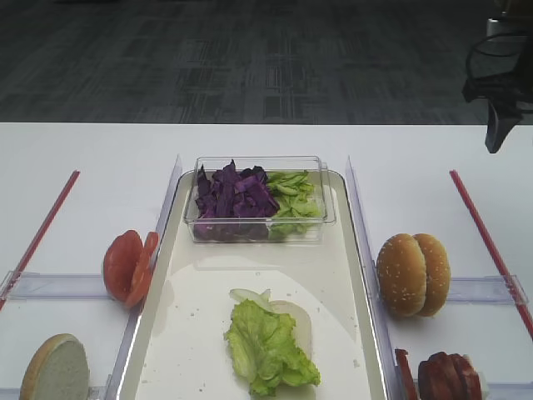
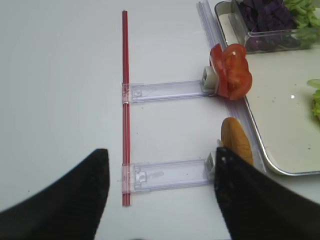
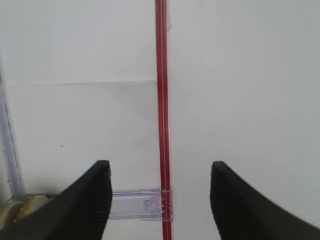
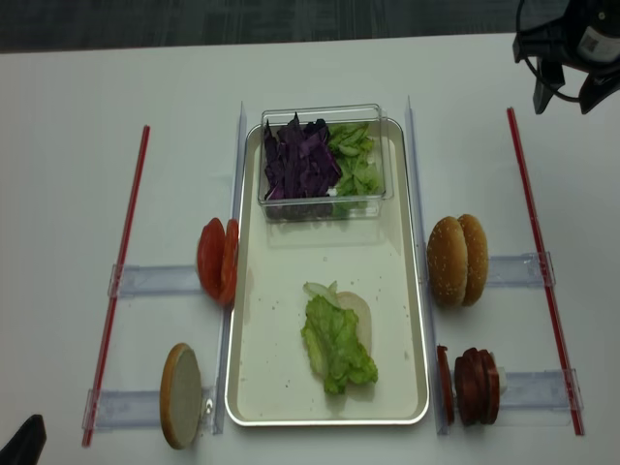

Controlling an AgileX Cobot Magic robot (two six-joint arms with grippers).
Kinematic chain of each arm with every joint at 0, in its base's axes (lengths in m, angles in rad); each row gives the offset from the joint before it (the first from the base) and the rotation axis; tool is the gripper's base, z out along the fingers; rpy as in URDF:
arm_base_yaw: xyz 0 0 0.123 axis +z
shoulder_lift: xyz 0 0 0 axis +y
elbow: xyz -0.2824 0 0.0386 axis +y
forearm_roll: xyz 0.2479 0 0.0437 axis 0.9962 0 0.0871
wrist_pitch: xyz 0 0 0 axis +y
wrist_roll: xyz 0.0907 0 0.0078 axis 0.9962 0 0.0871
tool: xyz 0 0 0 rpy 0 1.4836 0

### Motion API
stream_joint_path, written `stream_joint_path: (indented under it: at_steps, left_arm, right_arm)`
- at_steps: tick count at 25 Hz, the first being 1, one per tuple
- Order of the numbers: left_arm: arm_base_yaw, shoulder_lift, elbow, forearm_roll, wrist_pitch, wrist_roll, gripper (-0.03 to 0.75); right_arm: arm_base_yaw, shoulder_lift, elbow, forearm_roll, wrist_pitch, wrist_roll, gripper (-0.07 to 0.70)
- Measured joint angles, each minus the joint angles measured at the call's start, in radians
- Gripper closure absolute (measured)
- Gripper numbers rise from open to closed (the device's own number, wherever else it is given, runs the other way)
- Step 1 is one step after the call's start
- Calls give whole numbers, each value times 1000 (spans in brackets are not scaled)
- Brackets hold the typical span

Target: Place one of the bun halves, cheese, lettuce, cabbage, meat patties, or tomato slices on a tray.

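At two o'clock from the tray (image 4: 254, 407), the right hand (image 4: 564, 92) hangs open and empty, high over the counter (image 4: 77, 97) near a red strip (image 4: 541, 252). Lettuce (image 4: 334, 349) already lies on the tray over a pale bun half (image 4: 356, 312). More bun halves (image 4: 459, 260) stand on edge at three o'clock, meat patties (image 4: 473, 385) at five, tomato slices (image 4: 219, 260) at nine. The left hand (image 2: 160, 200) is open too, near another bun half (image 2: 236, 142). Upright slices could topple or slip if pinched off-centre, and a low approach might knock the clear holders (image 4: 513, 269).
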Motion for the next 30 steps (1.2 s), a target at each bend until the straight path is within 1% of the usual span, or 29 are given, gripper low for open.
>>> stream_joint_path:
  at_steps: [9, 11, 19, 20, 30]
  left_arm:
    - [0, 0, 0, 0, 0, 0, 283]
    - [0, 0, 0, 0, 0, 0, 283]
    - [0, 0, 0, 0, 0, 0, 283]
    - [0, 0, 0, 0, 0, 0, 283]
    - [0, 0, 0, 0, 0, 0, 283]
  right_arm:
    - [-5, 0, 0, 37, 0, -10, 176]
    - [-5, -2, 20, 37, 0, -10, 176]
    - [-5, -110, 171, 41, 0, -10, 176]
    - [-5, -138, 211, 51, 0, -10, 176]
    - [-5, -327, 393, 88, 0, -10, 178]
